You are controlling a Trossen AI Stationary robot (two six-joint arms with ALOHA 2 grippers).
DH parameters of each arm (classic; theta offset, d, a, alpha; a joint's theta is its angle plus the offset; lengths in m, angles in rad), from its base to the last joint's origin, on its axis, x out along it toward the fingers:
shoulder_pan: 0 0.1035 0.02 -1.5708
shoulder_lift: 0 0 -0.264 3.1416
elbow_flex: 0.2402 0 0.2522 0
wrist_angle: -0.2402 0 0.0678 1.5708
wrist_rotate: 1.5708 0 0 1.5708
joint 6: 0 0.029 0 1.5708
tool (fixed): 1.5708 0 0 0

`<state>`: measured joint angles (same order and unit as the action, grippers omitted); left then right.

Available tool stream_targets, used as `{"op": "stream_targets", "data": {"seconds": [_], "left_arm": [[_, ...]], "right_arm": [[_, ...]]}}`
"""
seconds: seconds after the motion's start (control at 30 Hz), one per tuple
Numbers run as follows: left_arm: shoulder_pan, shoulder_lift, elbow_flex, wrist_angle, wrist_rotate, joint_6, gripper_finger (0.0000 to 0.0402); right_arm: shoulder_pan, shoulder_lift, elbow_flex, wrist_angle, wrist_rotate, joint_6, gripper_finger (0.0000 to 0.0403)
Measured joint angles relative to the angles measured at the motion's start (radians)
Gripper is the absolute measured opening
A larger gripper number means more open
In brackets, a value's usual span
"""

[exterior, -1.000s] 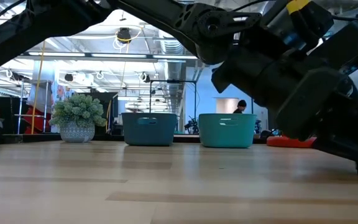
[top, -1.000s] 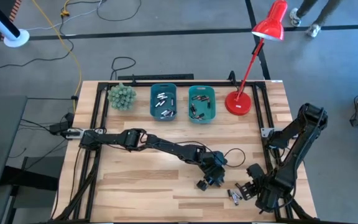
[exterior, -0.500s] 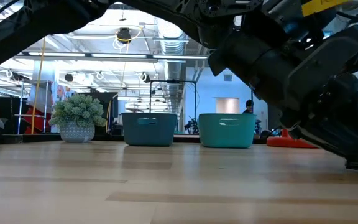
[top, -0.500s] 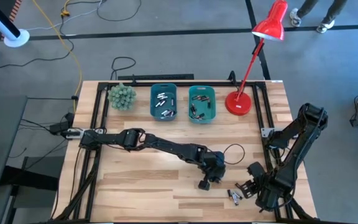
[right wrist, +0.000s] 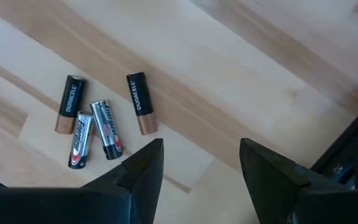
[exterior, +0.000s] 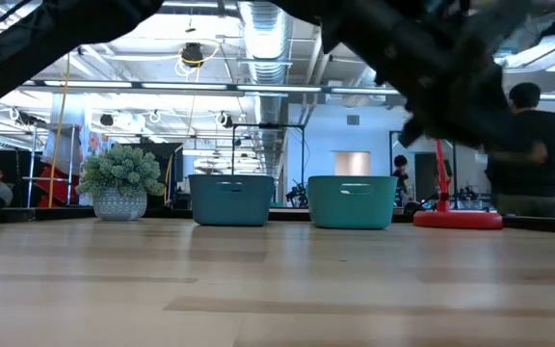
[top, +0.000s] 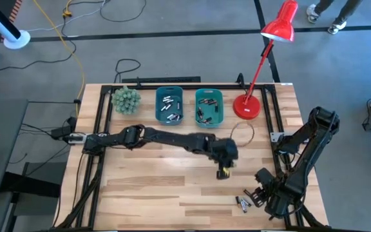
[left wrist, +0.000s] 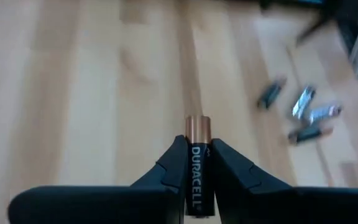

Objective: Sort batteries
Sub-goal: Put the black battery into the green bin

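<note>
Left gripper [left wrist: 197, 163] grips a copper-topped battery [left wrist: 197, 168] by its lower end, raised over mid-table near the bins [top: 209, 107]. The shallow pinch could let it pivot or slip in transit. Right gripper [right wrist: 199, 163] waits open above four batteries [right wrist: 104, 118] at the near right.

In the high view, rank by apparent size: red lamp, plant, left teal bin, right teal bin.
1. red lamp
2. and 3. left teal bin and right teal bin: look alike, no ranking
4. plant
</note>
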<state>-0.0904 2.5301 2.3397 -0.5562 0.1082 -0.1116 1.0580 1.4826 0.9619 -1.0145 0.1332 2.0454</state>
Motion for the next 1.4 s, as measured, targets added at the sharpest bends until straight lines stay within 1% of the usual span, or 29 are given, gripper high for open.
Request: {"op": "stream_targets", "data": {"seconds": [0.1, 0.2, 0.3, 0.4, 0.53, 0.6, 0.73, 0.83, 0.9, 1.03, 1.17, 1.3, 1.4], "left_arm": [[0.042, -0.036, 0.001, -0.001, -0.010, -0.024, 0.0043], [0.092, -0.079, 0.000, -0.006, -0.053, -0.016, 0.0043], [0.159, -0.120, 0.002, -0.004, -0.069, -0.016, 0.0043], [0.237, -0.127, 0.004, -0.018, -0.072, -0.025, 0.0043], [0.338, -0.122, 0.001, -0.121, -0.077, -0.029, 0.0043], [0.377, -0.123, 0.001, -0.174, -0.070, -0.003, 0.0043], [0.436, -0.120, -0.009, -0.215, -0.036, 0.083, 0.0043], [0.459, -0.122, -0.016, -0.211, -0.033, 0.126, 0.0043], [0.463, -0.125, -0.048, -0.173, -0.032, 0.145, 0.0043], [0.468, -0.120, -0.108, -0.168, -0.034, 0.156, 0.0043], [0.476, -0.121, -0.169, -0.122, -0.043, 0.156, 0.0043], [0.485, -0.121, -0.197, -0.114, -0.046, 0.148, 0.0045], [0.484, -0.122, -0.215, -0.076, -0.041, 0.146, 0.0080]], "right_arm": [[0.000, 0.000, 0.000, -0.004, 0.014, -0.015, 0.0226], [0.000, 0.000, 0.000, -0.005, 0.053, -0.013, 0.0226], [-0.015, 0.000, 0.000, -0.007, 0.078, -0.012, 0.0226], [-0.038, 0.000, 0.000, -0.023, 0.082, 0.007, 0.0226], [-0.079, 0.000, 0.000, -0.042, 0.082, 0.058, 0.0226], [-0.109, 0.000, 0.000, -0.057, 0.082, 0.074, 0.0226], [-0.185, 0.000, 0.000, -0.083, 0.083, 0.075, 0.0226], [-0.246, 0.000, 0.000, -0.092, 0.083, 0.070, 0.0226], [-0.281, 0.000, 0.000, -0.093, 0.083, 0.066, 0.0226], [-0.338, 0.000, 0.000, -0.081, 0.083, 0.041, 0.0226], [-0.370, 0.000, 0.000, -0.078, 0.083, 0.040, 0.0226], [-0.384, 0.000, 0.000, -0.077, 0.083, 0.040, 0.0226], [-0.387, 0.000, 0.000, -0.077, 0.083, 0.040, 0.0226]]}}
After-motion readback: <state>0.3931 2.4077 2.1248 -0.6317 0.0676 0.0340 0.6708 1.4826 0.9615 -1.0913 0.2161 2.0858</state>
